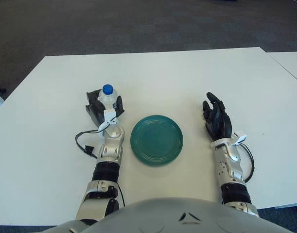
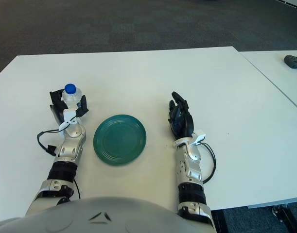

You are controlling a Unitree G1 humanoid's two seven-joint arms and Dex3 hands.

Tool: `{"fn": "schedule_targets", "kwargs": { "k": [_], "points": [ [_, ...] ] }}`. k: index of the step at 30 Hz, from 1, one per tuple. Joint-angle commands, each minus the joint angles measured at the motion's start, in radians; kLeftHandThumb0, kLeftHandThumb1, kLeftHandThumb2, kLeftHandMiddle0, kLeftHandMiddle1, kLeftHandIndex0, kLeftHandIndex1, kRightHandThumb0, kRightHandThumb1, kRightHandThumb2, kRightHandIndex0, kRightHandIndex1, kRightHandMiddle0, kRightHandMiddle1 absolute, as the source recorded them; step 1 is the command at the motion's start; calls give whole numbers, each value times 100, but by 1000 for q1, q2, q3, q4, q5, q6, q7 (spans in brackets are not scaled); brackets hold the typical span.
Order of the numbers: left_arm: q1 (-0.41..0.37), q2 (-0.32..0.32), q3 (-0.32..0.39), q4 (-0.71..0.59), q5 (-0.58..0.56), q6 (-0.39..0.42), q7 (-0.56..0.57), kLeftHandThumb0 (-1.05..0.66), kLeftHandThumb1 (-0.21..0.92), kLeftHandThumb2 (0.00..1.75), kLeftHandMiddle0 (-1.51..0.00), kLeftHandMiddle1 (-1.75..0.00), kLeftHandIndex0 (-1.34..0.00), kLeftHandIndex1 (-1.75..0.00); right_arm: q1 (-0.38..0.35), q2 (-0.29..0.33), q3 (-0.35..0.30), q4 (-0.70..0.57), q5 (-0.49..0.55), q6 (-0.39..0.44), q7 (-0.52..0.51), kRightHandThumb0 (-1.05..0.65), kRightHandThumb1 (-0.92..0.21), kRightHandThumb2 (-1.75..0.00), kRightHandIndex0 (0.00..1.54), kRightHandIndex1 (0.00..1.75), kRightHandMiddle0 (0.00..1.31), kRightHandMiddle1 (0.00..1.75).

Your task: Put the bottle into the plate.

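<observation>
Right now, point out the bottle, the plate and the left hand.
bottle (image 1: 107,90), left eye view, blue cap.
plate (image 1: 156,140), left eye view, centre of dish.
left hand (image 1: 102,110), left eye view, palm around bottle.

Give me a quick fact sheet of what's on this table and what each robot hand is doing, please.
bottle: clear, blue cap, upright, left of the plate
plate: green, bare, between the two arms
left hand: fingers closed around the bottle
right hand: right of the plate, fingers relaxed, holding nothing
table: white
task status: bottle not yet in the plate
</observation>
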Motion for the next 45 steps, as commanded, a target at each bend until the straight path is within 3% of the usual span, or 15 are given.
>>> {"fn": "schedule_targets", "kwargs": {
  "k": [1,4,6,11,20,22,24,25,35,45],
  "points": [
    [13,22,0,-34,13,-53,-11,-50,22,143,-122,-175,-68,-175,45,0,-6,41,-1,40,-7,-72,-92,-68,43,1,0,67],
    [19,21,-2,-37,16,-68,-14,-50,22,143,-123,-175,-68,-175,53,58,29,16,-13,-11,-15,-73,-92,-67,41,0,0,66],
    [20,21,-3,-37,18,-71,-14,-50,22,143,-123,-175,-68,-175,64,68,41,-56,-8,-4,-24,-73,-92,-68,41,0,0,66],
    [29,20,-12,-47,28,-79,-14,-49,25,140,-123,-175,-66,-175,99,-13,-8,-16,11,34,15,-73,-92,-70,41,0,0,63],
    [49,17,-21,-69,40,-108,-19,-48,26,138,-122,-175,-65,-175,80,1,40,-41,-27,31,16,-71,-92,-72,40,0,0,59],
    [55,19,-25,-70,38,-129,-26,-48,26,138,-122,-175,-65,-175,109,12,58,-211,-27,87,-36,-71,-92,-73,41,1,0,61],
    [62,23,-33,-71,42,-152,-33,-48,26,138,-122,-175,-65,-175,32,-22,-16,121,-5,-26,23,-70,-92,-72,42,1,0,64],
    [68,24,-41,-76,48,-161,-36,-48,26,138,-121,-175,-65,-175,37,-35,-22,134,-2,-4,25,-70,-92,-72,43,1,0,65],
    [195,18,-180,-323,223,-117,-72,-47,29,134,-123,-175,-63,-175,76,44,58,-20,-32,47,-34,-72,-92,-65,41,0,0,64],
    [231,30,-215,-508,268,-38,-199,-47,30,133,-122,-175,-62,-175,90,49,65,-38,-38,53,-41,-72,-92,-64,40,0,0,64]
  ]
}}
